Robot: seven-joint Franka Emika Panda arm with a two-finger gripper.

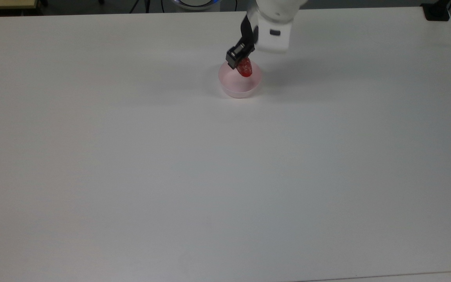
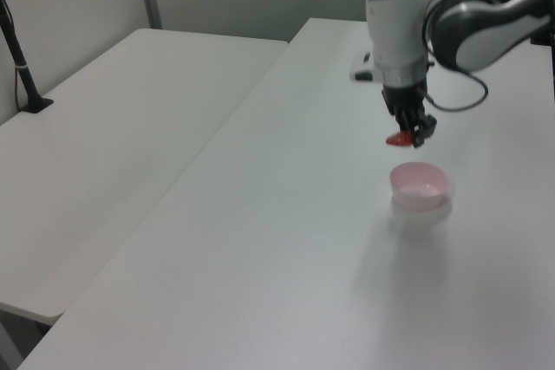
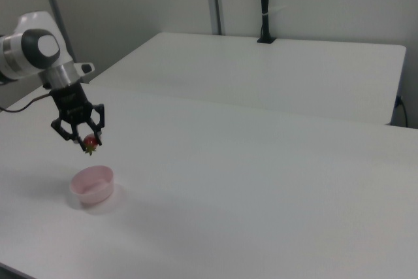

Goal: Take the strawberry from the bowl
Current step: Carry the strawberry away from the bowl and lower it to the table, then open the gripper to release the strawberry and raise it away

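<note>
My claw [image 3: 87, 139] is clamped on the strawberry [image 1: 245, 67], clear above the bowl [image 2: 419, 185]; lift looks done, so I just hold firm.

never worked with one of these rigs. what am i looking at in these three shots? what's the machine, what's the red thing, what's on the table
It is one white robot arm with a two-finger gripper at its tip. The three pictures show the same moment from three fixed cameras off the arm: the top view looks down on the table, and the left view and right view look across it from opposite sides.

On the white table stands a small pale pink bowl, which looks empty. The red thing is a strawberry. The gripper is shut on it and holds it in the air above the bowl; the side views show a clear gap between the strawberry and the bowl's rim.

Behind it is a second white table with a black post fixed to it.
</note>
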